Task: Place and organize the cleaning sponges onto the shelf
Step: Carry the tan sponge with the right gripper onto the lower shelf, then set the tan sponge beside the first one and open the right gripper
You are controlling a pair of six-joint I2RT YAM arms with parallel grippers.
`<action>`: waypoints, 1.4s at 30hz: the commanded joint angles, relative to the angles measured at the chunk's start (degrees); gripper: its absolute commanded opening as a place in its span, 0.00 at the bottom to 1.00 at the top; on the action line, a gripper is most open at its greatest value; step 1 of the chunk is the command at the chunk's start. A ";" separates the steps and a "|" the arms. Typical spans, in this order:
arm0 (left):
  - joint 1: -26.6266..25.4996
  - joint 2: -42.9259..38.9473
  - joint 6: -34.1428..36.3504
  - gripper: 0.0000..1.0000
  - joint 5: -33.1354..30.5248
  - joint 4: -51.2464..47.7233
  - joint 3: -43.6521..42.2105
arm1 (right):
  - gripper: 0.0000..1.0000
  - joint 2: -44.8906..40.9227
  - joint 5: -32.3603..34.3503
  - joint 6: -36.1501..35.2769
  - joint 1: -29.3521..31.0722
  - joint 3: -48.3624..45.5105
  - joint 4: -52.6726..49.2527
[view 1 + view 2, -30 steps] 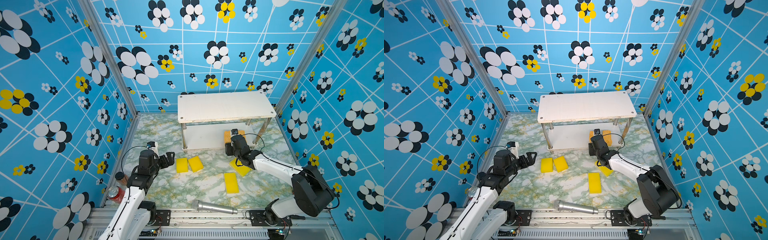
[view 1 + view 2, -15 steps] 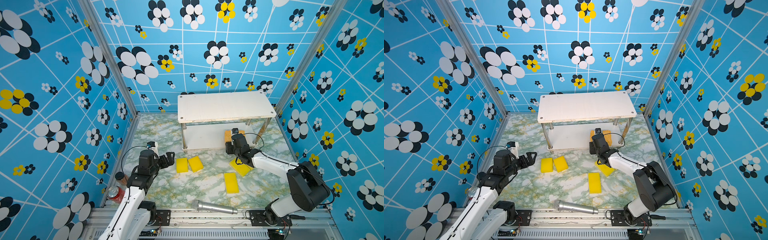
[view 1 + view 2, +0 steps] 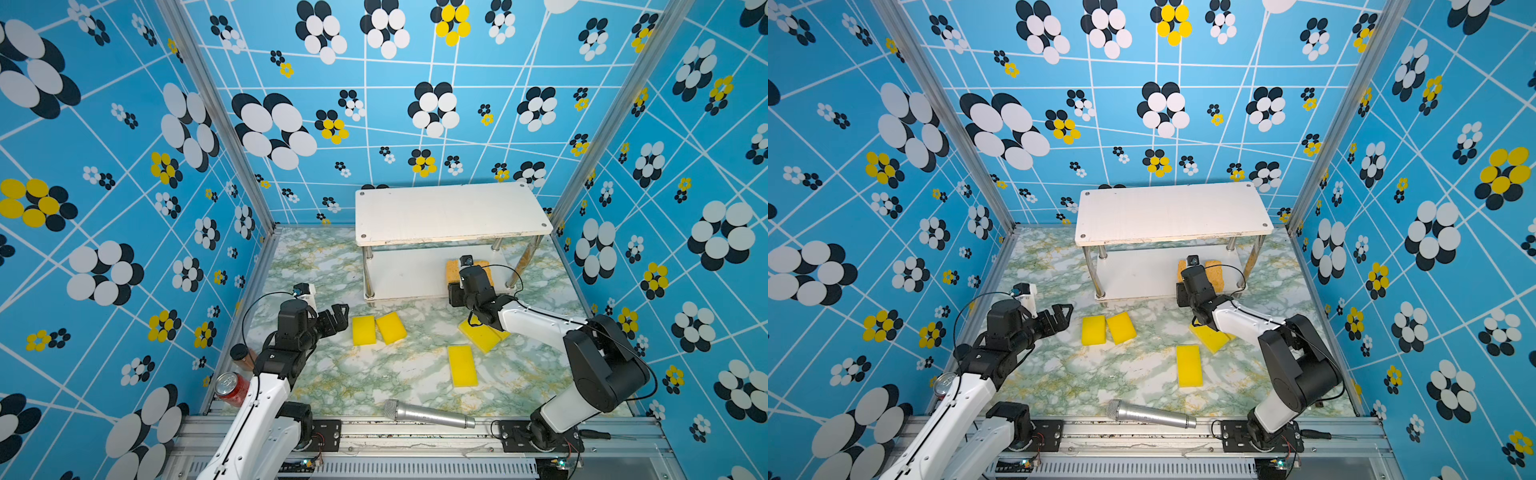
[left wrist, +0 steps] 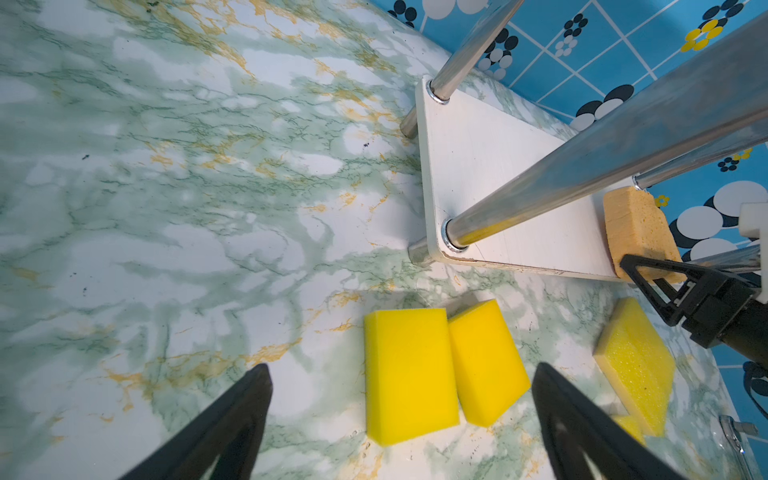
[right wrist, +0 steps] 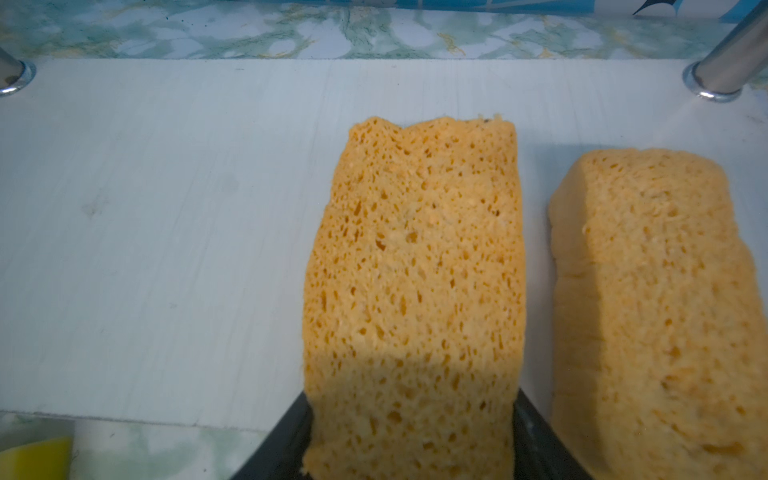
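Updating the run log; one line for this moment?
right gripper: shut on orange-tan porous sponge, at white chrome-legged shelf lower board | left gripper: open, facing two bright yellow foam sponges

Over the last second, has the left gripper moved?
No. The left gripper hangs open at the same spot, with the same small gap to the nearest yellow sponge, which lies unmoved on the table.

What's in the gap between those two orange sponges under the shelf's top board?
Only a thin strip of bare white shelf; the right wrist view shows the held sponge and its neighbour apart.
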 commanded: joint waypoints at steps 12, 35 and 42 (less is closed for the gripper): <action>0.53 -1.19 1.08 0.99 -1.04 -1.85 1.79 | 0.50 1.72 -0.26 -0.73 -0.37 1.44 0.09; 0.53 -1.89 1.03 0.99 -0.98 -2.19 1.61 | 0.77 -0.18 -0.02 -0.47 -0.37 1.62 -1.17; 0.53 -1.81 0.98 0.99 -1.02 -2.04 1.48 | 0.79 -2.67 0.17 -0.92 -0.32 1.29 -2.67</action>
